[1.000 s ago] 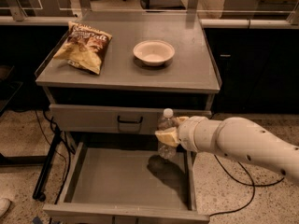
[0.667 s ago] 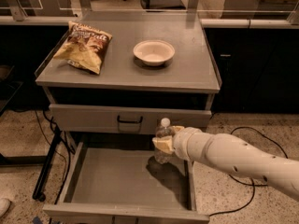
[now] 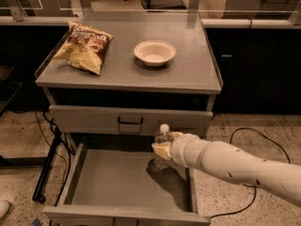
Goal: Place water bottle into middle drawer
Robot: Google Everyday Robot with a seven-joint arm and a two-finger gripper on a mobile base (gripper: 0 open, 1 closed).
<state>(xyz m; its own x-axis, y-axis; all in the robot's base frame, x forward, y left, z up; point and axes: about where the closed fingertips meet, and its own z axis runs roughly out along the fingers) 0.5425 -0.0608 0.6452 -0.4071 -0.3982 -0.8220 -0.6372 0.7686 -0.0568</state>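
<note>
The water bottle (image 3: 162, 145) is a small clear bottle with a white cap. It stands upright over the back right part of the open middle drawer (image 3: 113, 182), a wide shallow grey drawer with a bare floor. My gripper (image 3: 165, 146) reaches in from the right on a white arm and is shut on the bottle around its middle. The bottle's base is at or just above the drawer floor; I cannot tell if it touches.
A closed drawer front with a black handle (image 3: 130, 121) sits above the open drawer. On the cabinet top (image 3: 188, 74) lie a chip bag (image 3: 83, 46) and a white bowl (image 3: 154, 52). Black cables run over the floor on both sides.
My gripper has carried the bottle slightly left and down, lower into the open drawer. The arm still slants up from the right.
</note>
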